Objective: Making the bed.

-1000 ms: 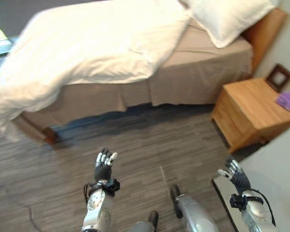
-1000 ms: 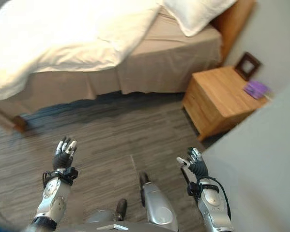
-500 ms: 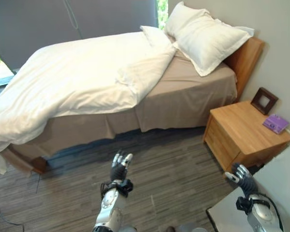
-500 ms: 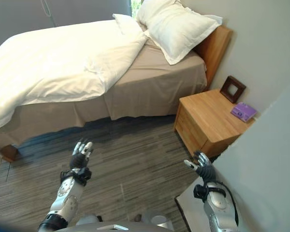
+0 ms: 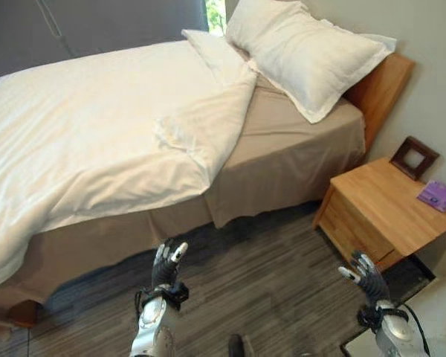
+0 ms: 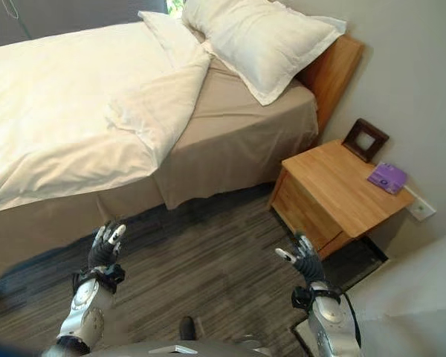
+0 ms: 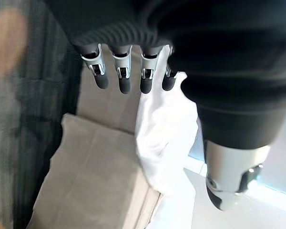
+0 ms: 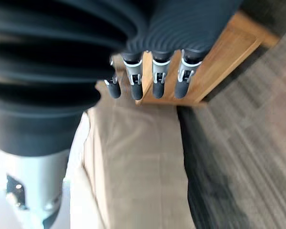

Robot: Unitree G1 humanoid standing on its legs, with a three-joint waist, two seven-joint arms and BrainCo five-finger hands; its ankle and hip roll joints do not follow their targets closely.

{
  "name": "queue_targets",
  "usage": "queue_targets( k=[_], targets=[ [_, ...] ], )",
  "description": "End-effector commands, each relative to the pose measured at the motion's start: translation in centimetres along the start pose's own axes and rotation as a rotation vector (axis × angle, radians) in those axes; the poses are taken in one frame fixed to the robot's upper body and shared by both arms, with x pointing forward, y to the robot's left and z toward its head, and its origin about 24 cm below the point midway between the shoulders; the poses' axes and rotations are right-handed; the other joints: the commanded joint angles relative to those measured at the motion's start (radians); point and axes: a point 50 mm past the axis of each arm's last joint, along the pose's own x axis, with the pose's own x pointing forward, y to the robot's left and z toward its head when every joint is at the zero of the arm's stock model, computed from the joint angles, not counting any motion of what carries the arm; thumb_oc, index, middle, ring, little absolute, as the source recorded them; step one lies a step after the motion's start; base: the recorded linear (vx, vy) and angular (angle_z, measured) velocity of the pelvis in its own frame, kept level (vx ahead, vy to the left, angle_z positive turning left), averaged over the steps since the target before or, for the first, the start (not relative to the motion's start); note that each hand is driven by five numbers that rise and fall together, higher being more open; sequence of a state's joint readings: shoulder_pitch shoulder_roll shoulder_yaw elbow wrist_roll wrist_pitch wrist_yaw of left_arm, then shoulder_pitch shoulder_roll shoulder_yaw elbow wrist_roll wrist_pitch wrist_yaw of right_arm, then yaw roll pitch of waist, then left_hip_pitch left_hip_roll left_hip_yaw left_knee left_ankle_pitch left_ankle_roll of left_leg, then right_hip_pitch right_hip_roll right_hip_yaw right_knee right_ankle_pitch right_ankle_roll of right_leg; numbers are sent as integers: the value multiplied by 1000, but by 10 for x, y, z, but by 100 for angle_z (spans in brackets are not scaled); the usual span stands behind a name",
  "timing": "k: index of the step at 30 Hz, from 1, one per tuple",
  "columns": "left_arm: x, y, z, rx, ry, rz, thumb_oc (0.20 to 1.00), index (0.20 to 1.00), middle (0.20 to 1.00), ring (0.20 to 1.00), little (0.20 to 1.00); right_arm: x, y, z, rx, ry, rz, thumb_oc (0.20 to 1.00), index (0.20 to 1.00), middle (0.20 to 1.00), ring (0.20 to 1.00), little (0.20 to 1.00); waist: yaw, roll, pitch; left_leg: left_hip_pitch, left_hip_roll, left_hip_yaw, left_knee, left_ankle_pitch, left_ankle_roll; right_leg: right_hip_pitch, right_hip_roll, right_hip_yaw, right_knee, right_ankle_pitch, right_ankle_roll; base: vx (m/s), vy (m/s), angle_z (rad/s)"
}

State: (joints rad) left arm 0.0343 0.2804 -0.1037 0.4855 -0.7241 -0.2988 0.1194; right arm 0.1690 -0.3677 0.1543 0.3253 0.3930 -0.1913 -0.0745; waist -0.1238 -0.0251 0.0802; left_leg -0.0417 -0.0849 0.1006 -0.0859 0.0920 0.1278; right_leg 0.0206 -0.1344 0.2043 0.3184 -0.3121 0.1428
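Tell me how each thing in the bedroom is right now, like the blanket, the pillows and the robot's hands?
Duvet: rumpled, its top corner folded back, baring the tan sheet.
Pillows: stacked at the headboard, the top one askew.
Picture frame: upright on the nightstand.
Purple item: flat on the nightstand.
Left hand: open, holding nothing.
Right hand: open, holding nothing.

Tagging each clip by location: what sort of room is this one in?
A bedroom, most likely. A bed with a rumpled white duvet and pillows against a wooden headboard, plus a wooden nightstand holding a small picture frame.
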Motion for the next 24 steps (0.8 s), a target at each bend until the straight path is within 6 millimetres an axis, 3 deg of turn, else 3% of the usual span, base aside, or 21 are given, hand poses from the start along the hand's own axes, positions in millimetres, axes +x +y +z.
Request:
queue_targets(
  k=[1, 3, 4, 5, 7, 9, 11, 15, 16, 17, 20, 24],
  targets=[
    [5, 6, 36, 41, -166, 0, 1000, 1000, 1000, 1000, 1000, 12, 6, 30, 5, -141, 27, 1000, 1000, 1000, 1000, 1000, 30, -26, 52, 56, 105, 3, 89, -99, -130, -29, -30, -26, -81, 419, 71, 88, 244, -30],
    [6, 6, 37, 61, -165, -5, 1000, 1000, 1000, 1000, 1000, 13, 7, 31, 5, -143, 37, 1000, 1000, 1000, 1000, 1000, 22, -16, 70, 88, 110, -3, 76, -106, -128, -77, -23, -91, -34, 420, 55, 106, 166, -5],
    [6, 8, 37, 57, -168, 10, 1000, 1000, 1000, 1000, 1000, 15, 9, 31, 16, -141, 34, 1000, 1000, 1000, 1000, 1000, 24, -21, 69, 104, 111, 5, 62, -111, -131, -101, -17, -155, -103, 391, 42, 116, 36, 39],
    [5, 8, 37, 49, -169, 12, 1000, 1000, 1000, 1000, 1000, 15, 9, 32, 20, -143, 38, 1000, 1000, 1000, 1000, 1000, 20, -23, 68, 112, 110, 2, 58, -113, -134, -107, -3, -169, -146, 377, 39, 119, -1, 21],
    [5, 9, 37, 44, -166, 11, 1000, 1000, 1000, 1000, 1000, 16, 9, 32, 21, -144, 44, 1000, 1000, 1000, 1000, 1000, 15, -29, 65, 121, 105, 1, 53, -117, -135, -122, 17, -172, -197, 372, 32, 61, -20, -24],
    [2, 10, 27, 49, -133, 19, 1000, 1000, 1000, 1000, 1000, 13, 10, 30, 43, -143, 61, 1000, 1000, 1000, 1000, 1000, 3, -43, 73, 122, 102, -25, 76, -129, -134, -121, 63, -115, -203, 347, 18, 27, -18, 28],
    [4, 7, 21, 15, -117, 27, 1000, 1000, 1000, 1000, 1000, 15, 11, 33, 76, -149, 62, 1000, 1000, 1000, 1000, 1000, 7, -56, 64, 127, 93, -34, 71, -121, -136, -86, 72, -94, -244, 343, -3, 28, -31, 75],
    [-3, -1, 6, -19, -60, -14, 1000, 1000, 1000, 1000, 1000, 9, 0, 28, 79, -137, 34, 1000, 1000, 1000, 1000, 1000, 5, -52, 34, 149, 94, -44, 41, -115, -135, -33, 82, -89, -285, 337, -12, 64, -46, 18],
    [-9, 17, 1, -85, -27, 84, 1000, 1000, 1000, 1000, 1000, -5, -39, 25, 53, -150, -171, 1000, 1000, 1000, 1000, 1000, 44, -29, 37, 59, 163, 40, 42, -52, -189, 13, 33, -303, -325, 292, -12, 37, -1, 1],
    [-3, 2, 12, -69, -60, 7, 1000, 1000, 1000, 1000, 1000, -2, -32, 27, 72, -158, -147, 1000, 1000, 1000, 1000, 1000, 41, -22, 22, 71, 158, 40, 3, -34, -187, 22, 36, -317, -334, 298, -7, 24, 13, -6],
    [2, -14, 19, -93, -87, -52, 1000, 1000, 1000, 1000, 1000, 4, -15, 27, 102, -157, -83, 1000, 1000, 1000, 1000, 1000, 41, -11, 17, 81, 151, 23, -1, -35, -183, 32, 32, -315, -330, 293, -11, 41, 73, 7],
    [2, -15, 18, -127, -94, -33, 1000, 1000, 1000, 1000, 1000, 7, -1, 26, 120, -149, -22, 1000, 1000, 1000, 1000, 1000, 50, -10, 21, 94, 142, 17, -1, -40, -178, 46, 21, -310, -332, 294, -10, 33, 72, 5]
  ],
)
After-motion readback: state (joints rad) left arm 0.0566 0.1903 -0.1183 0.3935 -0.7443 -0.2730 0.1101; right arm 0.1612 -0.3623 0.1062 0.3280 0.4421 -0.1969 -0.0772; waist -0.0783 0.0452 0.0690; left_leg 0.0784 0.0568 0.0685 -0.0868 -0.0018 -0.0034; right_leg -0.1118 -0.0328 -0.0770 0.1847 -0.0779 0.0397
